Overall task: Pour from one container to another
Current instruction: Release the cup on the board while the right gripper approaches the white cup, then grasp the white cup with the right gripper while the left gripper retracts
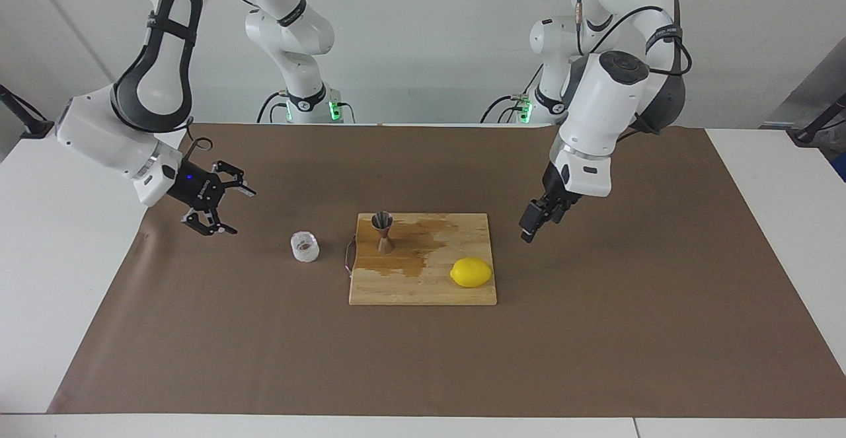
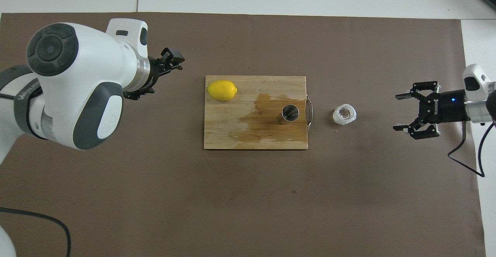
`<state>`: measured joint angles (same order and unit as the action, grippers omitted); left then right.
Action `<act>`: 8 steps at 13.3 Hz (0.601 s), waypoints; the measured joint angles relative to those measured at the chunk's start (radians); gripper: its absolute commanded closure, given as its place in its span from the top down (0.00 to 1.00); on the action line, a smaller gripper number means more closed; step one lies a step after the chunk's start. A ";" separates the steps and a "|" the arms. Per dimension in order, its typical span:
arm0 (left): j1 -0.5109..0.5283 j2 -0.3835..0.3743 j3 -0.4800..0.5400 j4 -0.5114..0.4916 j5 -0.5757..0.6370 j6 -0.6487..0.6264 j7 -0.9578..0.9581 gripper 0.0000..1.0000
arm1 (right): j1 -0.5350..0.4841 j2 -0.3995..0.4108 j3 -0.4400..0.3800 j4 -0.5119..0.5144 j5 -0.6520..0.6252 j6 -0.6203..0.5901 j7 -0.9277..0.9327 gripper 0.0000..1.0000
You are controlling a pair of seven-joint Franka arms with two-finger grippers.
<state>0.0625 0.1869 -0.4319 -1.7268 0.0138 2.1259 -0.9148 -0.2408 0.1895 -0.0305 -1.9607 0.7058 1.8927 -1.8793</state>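
Observation:
The small clear round cup [image 1: 305, 246] [image 2: 344, 114] stands on the brown mat just off the cutting board's handle end, toward the right arm's end of the table. The grey metal jigger [image 1: 383, 230] [image 2: 290, 113] stands upright on the board near that same end. My right gripper [image 1: 242, 213] [image 2: 396, 112] hangs open and empty over the mat, its jaws turned toward the cup and well apart from it. Over the mat off the board's lemon end is my left gripper [image 1: 526, 235] [image 2: 177, 61], open, pointing down and holding nothing.
The wooden cutting board [image 1: 423, 289] [image 2: 252, 142] lies mid-table with a dark wet patch around the jigger and a metal handle [image 2: 309, 111] at the cup's end. A yellow lemon [image 1: 471, 272] [image 2: 222, 90] lies on the board toward the left arm's end.

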 measured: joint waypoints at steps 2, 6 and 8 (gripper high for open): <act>0.056 -0.026 0.002 -0.001 0.000 -0.057 0.119 1.00 | 0.005 0.037 0.003 -0.007 0.055 0.013 -0.057 1.00; 0.105 -0.070 0.004 0.000 0.001 -0.187 0.354 1.00 | 0.029 0.164 0.008 -0.017 0.267 0.034 -0.253 1.00; 0.137 -0.089 0.005 0.000 0.001 -0.234 0.481 1.00 | 0.055 0.199 0.009 -0.017 0.293 0.062 -0.289 1.00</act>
<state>0.1992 0.0979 -0.4270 -1.7270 0.0149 1.8924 -0.4335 -0.1859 0.3883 -0.0220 -1.9779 0.9991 1.9548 -2.1688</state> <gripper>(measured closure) 0.000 0.000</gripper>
